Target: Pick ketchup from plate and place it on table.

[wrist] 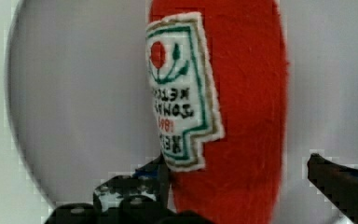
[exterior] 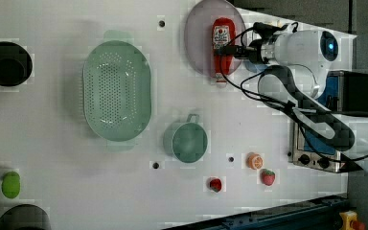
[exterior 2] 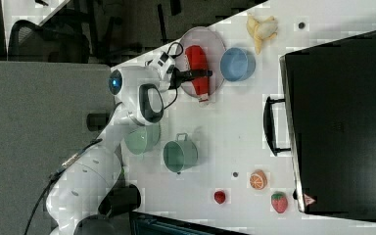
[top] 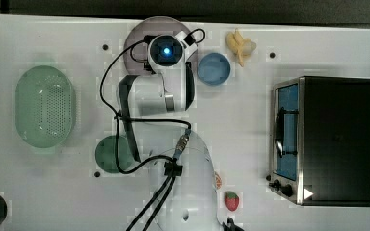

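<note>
Hand is down over the ketchup, fingers spread wide w/ one finger on either side of the red body, nothing gripped yet. Ketchup lies flat on the plate, label up, white cap end poking past the plate's rim over the worktop. In the right view the black fingers cross the bottle about mid-body; the wrist view has the red body and white label right between the two fingers. In the top view the arm's wrist sits over the plate, so the bottle is covered there. Around it: blue bowl just beside the plate on the top view's right, peeled banana near that bowl, toaster oven well apart on the top view's right. Green perforated basket sits on the left view's left of the plate, well apart, w/ a green mug below it toward the left view's bottom. Also in the left view, near the bottom: orange slice, strawberry, a smaller red fruit, and a lime-green piece at the far left.
</note>
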Robot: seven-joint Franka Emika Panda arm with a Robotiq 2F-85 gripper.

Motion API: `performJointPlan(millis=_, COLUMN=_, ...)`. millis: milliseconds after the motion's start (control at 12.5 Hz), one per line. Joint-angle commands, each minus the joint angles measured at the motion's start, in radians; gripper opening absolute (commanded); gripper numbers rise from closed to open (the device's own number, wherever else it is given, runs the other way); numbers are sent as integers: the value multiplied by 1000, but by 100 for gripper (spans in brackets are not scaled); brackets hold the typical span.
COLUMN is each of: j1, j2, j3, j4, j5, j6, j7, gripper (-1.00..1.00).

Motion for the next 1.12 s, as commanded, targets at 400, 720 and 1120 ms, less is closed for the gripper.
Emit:
performJointPlan(millis=400, j1=-1, j2=-17, j3=-10, j4=35, j5=-6, j6=24, j7=-32, gripper=20)
performJointPlan(millis=720, j1=-3, j2=-104, j3=-8, j4=36, j5=19, j6=-1, j7=-22, gripper=20)
performJointPlan(millis=1120, j1=-18, j2=-306, j3=-10, j4=35, j5=138, j6=-258, j7=-22, gripper=20)
